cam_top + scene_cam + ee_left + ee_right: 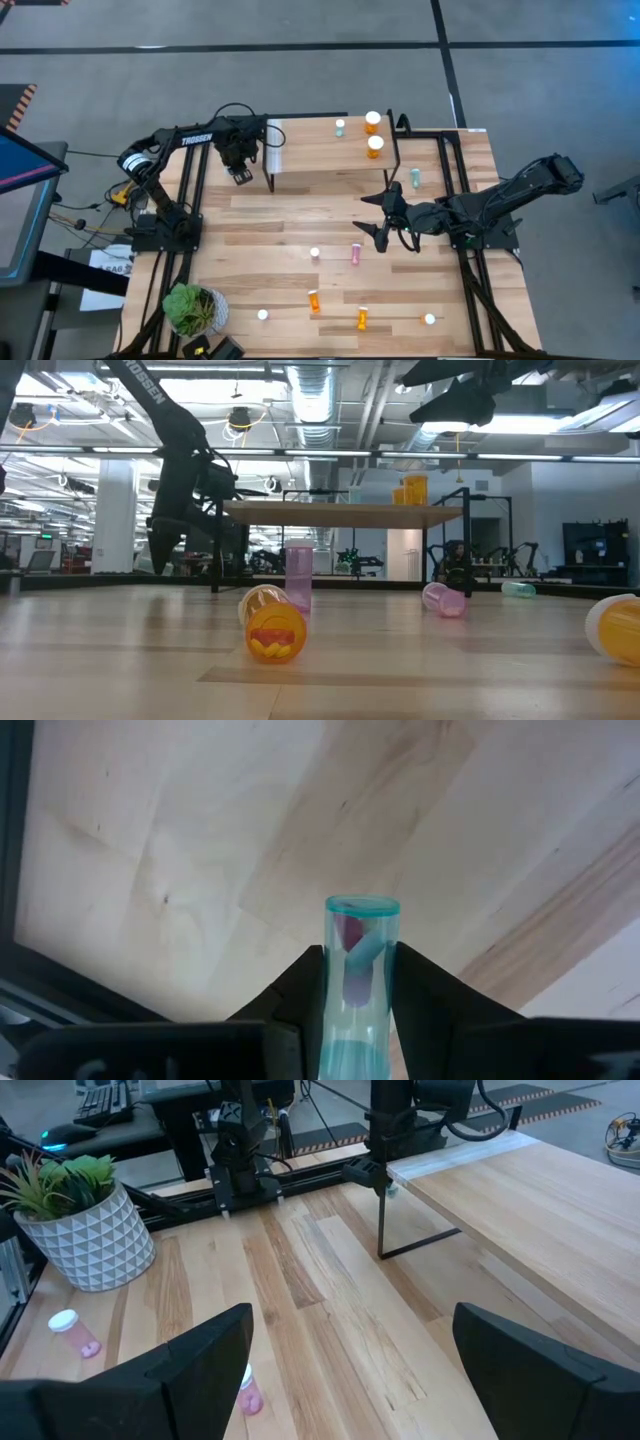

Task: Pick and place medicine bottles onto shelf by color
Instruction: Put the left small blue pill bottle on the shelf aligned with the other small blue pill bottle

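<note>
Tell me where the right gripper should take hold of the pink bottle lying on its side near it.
Grip the pink bottle across the middle of its body, coming straight down, one finger on each long side. It lies on its side, so the round flanks are exposed and the cap end is awkward. The open right gripper is close by.

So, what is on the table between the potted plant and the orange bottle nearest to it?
Only one small pink bottle with a white cap. The high view shows it between the potted plant and that orange bottle.

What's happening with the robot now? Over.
Left gripper shut on green bottle, beside the shelf. Right gripper open, empty, mid-table. Nothing blocking.
</note>
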`<move>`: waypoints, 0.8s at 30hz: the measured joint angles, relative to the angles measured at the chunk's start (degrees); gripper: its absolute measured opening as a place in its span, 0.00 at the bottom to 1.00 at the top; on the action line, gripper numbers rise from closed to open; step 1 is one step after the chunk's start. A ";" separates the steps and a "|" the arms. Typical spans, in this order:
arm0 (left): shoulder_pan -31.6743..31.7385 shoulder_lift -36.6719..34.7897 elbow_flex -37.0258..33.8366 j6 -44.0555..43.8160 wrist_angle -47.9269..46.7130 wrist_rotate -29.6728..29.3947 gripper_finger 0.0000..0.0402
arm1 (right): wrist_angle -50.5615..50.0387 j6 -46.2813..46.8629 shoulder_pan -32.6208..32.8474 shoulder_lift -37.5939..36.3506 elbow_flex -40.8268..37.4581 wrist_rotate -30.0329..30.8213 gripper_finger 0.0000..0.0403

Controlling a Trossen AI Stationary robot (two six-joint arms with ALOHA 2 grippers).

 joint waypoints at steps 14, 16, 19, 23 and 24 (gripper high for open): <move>0.76 -12.69 0.00 -0.54 -0.40 1.51 0.20 | 0.00 -0.17 0.00 0.01 0.00 0.00 0.90; 0.59 -15.66 0.02 -1.01 -0.56 1.66 0.20 | 0.08 -0.17 0.00 0.01 0.00 -0.01 0.90; -0.09 -19.80 0.02 -1.89 -0.52 2.07 0.20 | 0.24 -0.17 0.00 0.01 0.00 -0.01 0.90; -1.52 -25.40 0.02 -2.51 0.05 8.13 0.20 | 0.59 -0.45 -0.03 0.00 0.00 0.01 0.90; -2.11 -26.82 0.02 -2.54 0.43 10.71 0.20 | 0.64 -0.56 -0.13 -0.01 0.00 0.01 0.90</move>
